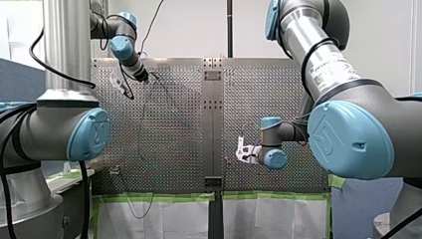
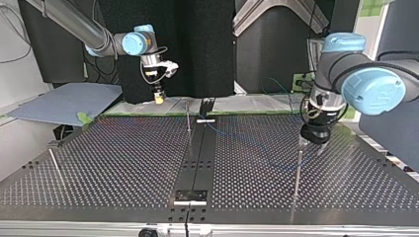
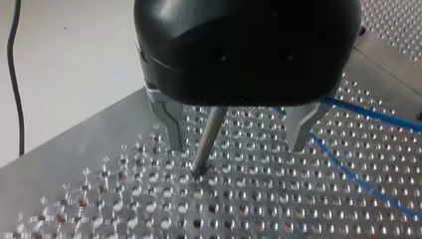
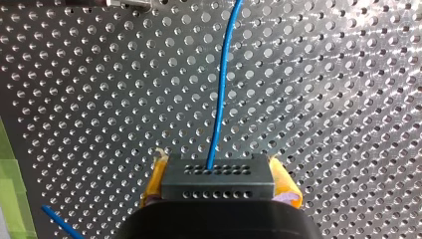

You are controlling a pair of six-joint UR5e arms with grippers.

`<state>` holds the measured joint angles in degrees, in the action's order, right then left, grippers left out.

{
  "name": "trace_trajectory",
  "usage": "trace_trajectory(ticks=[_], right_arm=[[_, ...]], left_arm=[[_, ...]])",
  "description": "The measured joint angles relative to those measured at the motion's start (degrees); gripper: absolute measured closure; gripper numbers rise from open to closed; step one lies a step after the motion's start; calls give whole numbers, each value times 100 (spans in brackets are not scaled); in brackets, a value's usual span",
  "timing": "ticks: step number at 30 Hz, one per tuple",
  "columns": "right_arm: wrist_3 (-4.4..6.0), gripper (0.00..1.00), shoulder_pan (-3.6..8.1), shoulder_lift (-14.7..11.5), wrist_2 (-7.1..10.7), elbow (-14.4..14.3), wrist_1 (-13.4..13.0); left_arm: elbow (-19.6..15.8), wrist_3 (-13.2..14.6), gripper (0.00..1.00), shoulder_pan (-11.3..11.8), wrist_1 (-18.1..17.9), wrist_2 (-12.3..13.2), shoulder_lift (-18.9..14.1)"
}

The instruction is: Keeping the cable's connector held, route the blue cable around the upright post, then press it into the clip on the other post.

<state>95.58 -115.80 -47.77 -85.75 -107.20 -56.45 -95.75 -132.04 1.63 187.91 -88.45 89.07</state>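
Clamping connector point(image 4: 217, 186), right end effector point(image 4: 219, 172)

Perforated metal surface point(image 1: 164, 124) = ref. Front view: plain white wall point(image 1: 189, 30) beyond surface's far edge, w/ thin dark pole point(image 1: 229, 27) upright vs. it. Green tape point(image 1: 164, 197) along near edge, white sheets point(image 1: 164, 219) hanging below. Top view: black backdrop point(image 2: 197, 49) behind surface; grey-blue board point(image 2: 64, 101) off its corner.

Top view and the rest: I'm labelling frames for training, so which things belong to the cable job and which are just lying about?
Job: blue cable; connector, clamped in my right gripper; upright post, straddled by my open left gripper.
Lying about: grey-blue sheet; green tape; white paper.
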Motion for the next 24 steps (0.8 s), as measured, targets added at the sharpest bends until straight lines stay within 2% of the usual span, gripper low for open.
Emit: trace_trajectory(ticks=[10,20,24], right_arm=[[-14,100,0,0,2,1,-5],[-25,100,0,0,1,0,-7],[-28,100,0,-1,4,0,-7]], left_arm=[[4,86,0,50,-502,-144,302],[5,370,0,142,-990,-563,191],[5,426,0,167,-1198,-607,156]])
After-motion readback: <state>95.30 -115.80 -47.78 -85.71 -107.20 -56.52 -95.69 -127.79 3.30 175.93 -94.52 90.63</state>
